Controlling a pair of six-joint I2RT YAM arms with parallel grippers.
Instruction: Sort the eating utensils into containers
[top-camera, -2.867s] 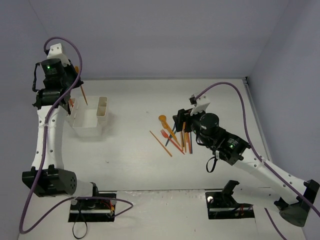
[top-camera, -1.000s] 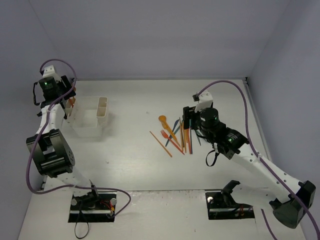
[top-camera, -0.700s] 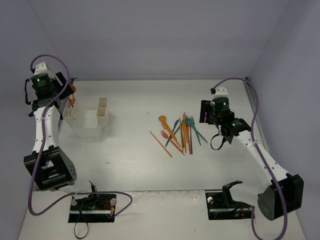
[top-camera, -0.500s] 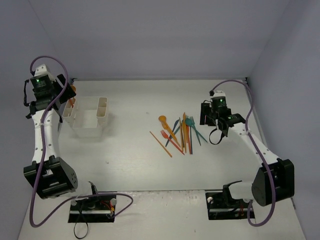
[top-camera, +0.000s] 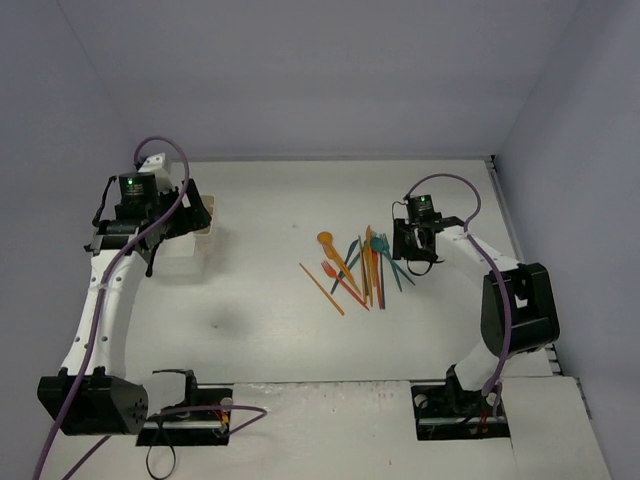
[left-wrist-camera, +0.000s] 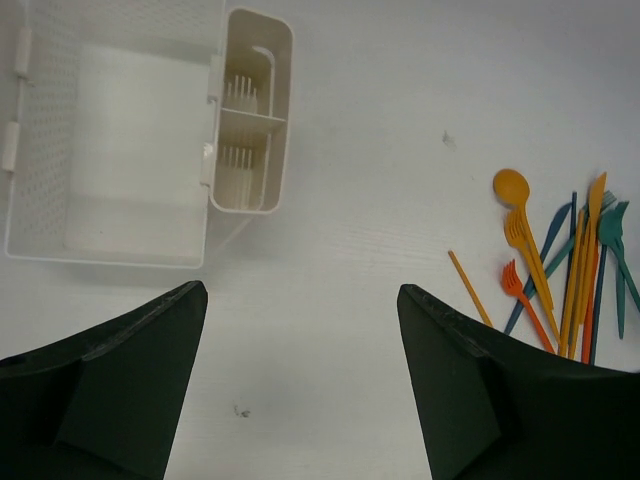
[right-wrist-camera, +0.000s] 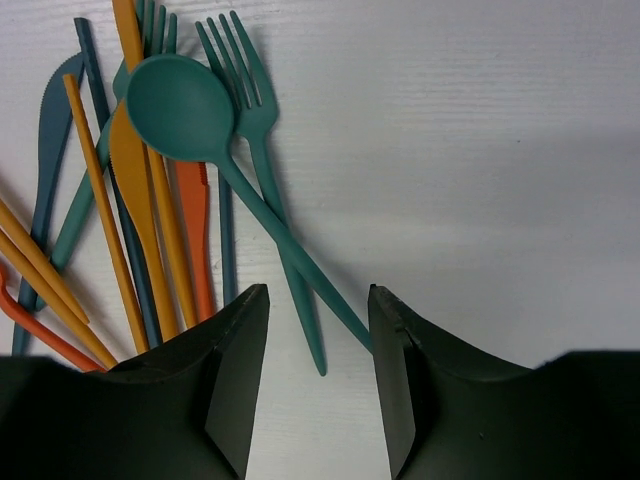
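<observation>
Now left hand (left-wrist-camera: 300, 295) wide, empty, moved right above containers (left-wrist-camera: 250, 110), right hand (right-wrist-camera: 318, 310) parted over teal spoon (right-wrist-camera: 180, 108)

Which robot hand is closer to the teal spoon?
The right one. The right gripper hangs directly over the handle of the teal spoon. The left gripper is far off to the side, near the white bins.

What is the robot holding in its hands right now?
Nothing. The left gripper is open and empty. The right gripper is open too; the end of the teal fork handle lies in its gap, not pinched.
</observation>
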